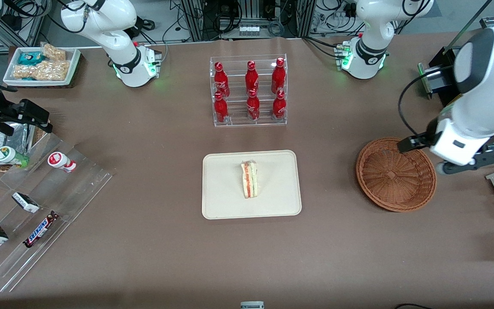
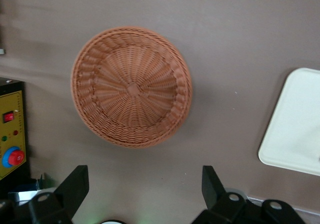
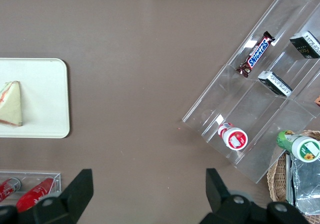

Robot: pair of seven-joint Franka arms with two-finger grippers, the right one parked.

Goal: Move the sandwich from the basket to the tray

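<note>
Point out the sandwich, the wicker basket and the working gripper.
sandwich [image 1: 250,179]: front view, on its striped cut side, lying on the tray.
basket [image 2: 132,87]: left wrist view, on its woven floor, nothing in it.
gripper [image 2: 145,186]: left wrist view, midway between open fingertips, above the table beside the basket.

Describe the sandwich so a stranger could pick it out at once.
Start at the rack of red bottles; the cream tray lies nearer the front camera. On it is the sandwich, a pale bread wedge with red filling. The open claw hangs above the empty basket.
</note>
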